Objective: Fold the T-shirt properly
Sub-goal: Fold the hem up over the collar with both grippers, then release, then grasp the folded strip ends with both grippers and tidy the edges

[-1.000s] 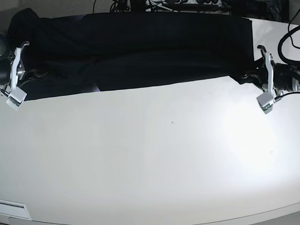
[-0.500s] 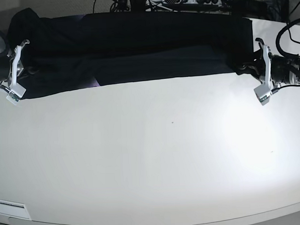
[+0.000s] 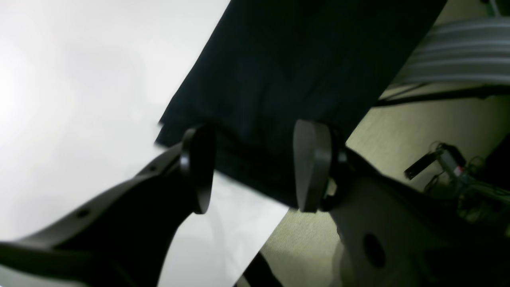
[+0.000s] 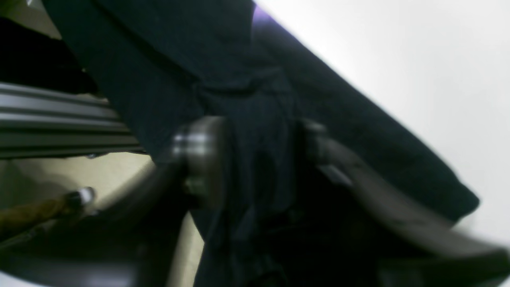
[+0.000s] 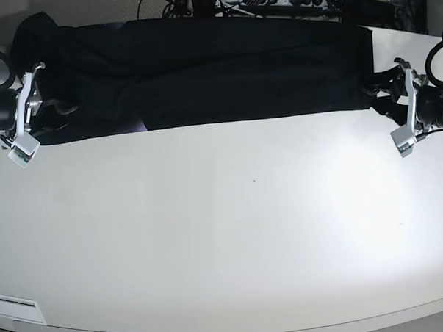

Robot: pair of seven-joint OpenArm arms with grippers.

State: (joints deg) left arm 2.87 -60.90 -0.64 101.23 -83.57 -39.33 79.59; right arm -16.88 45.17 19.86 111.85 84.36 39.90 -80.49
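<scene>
Table (image 5: 232, 239): near part bare and white; T-shirt (image 5: 203, 71) lying along the far edge as a long black band, apparently folded once lengthwise (a purple glint shows at its near hem). Left gripper (image 3: 255, 167): jaws parted, cloth edge between the pads, not pinched; right gripper (image 4: 255, 159): blurred, jaws apart around bunched cloth, grip uncertain. Judged partly done; crosswise folds remain
</scene>
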